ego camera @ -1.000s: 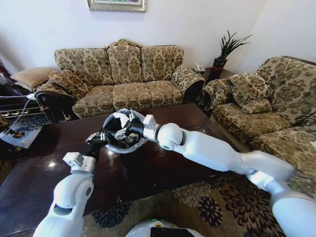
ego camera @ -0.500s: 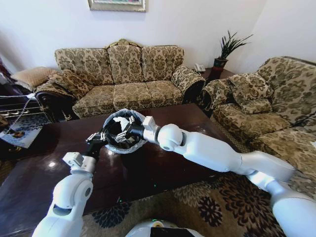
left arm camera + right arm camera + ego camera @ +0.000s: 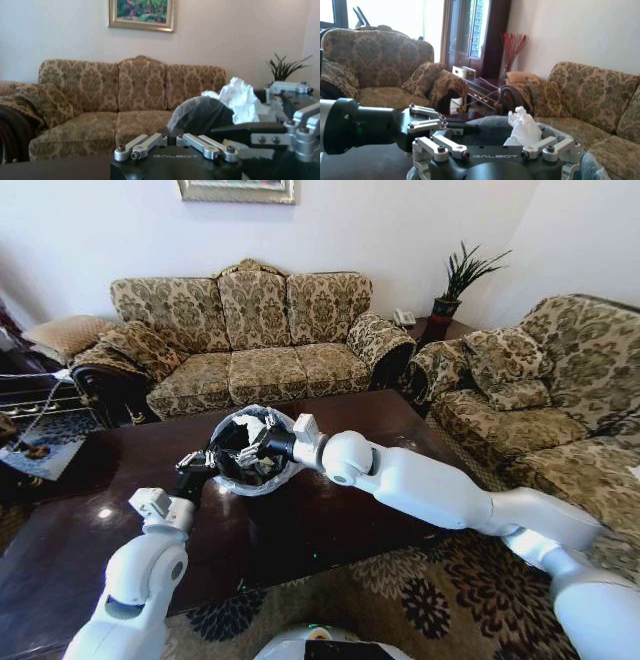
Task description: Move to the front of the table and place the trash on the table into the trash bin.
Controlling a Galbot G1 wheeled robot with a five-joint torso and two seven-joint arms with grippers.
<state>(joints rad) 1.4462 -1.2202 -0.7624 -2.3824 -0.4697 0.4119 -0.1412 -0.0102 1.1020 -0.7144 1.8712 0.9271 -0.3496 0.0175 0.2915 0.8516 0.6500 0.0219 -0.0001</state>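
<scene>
- The trash bin (image 3: pixel 250 450) sits at frame centre, on the dark worktop (image 3: pixel 330 510).
- Left end effector (image 3: pixel 192 472) is at the bin's left rim — grip state unclear.
- Right end effector (image 3: pixel 262 448) is over the bin mouth, white tissue (image 3: pixel 522 125) between its spread fingers — hold unclear.

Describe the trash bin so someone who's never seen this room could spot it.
On the dark table before the three-seat sofa, look between the two tools. The bin is small, round and black, its white bag folded over the rim, white tissue poking out.
</scene>
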